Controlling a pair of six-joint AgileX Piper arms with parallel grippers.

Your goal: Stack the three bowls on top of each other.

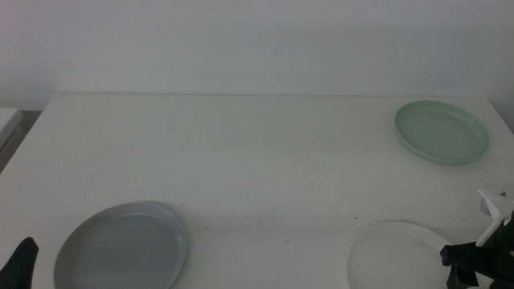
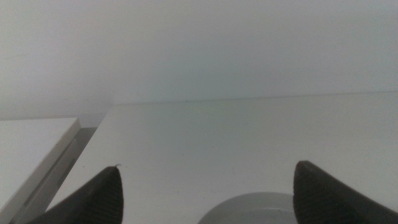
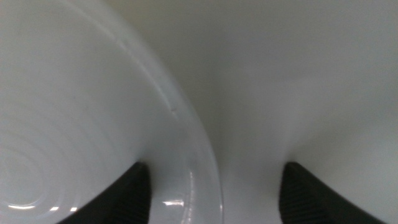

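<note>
The white bowl (image 1: 395, 255) lies at the table's front right. My right gripper (image 1: 451, 257) is low at its right rim. In the right wrist view this gripper (image 3: 214, 167) is open, with one jaw inside the white bowl (image 3: 74, 112) and one outside, the rim between them. The pale grey-blue bowl (image 1: 120, 246) lies at the front left; its rim shows in the left wrist view (image 2: 255, 208). My left gripper (image 1: 20, 265) waits at the front left corner, open and empty (image 2: 208, 167). The mint green bowl (image 1: 442, 131) lies alone at the back right.
The white table (image 1: 241, 160) ends at a white wall behind. A lower white ledge (image 1: 8, 120) stands off the table's left edge, also seen in the left wrist view (image 2: 31, 149).
</note>
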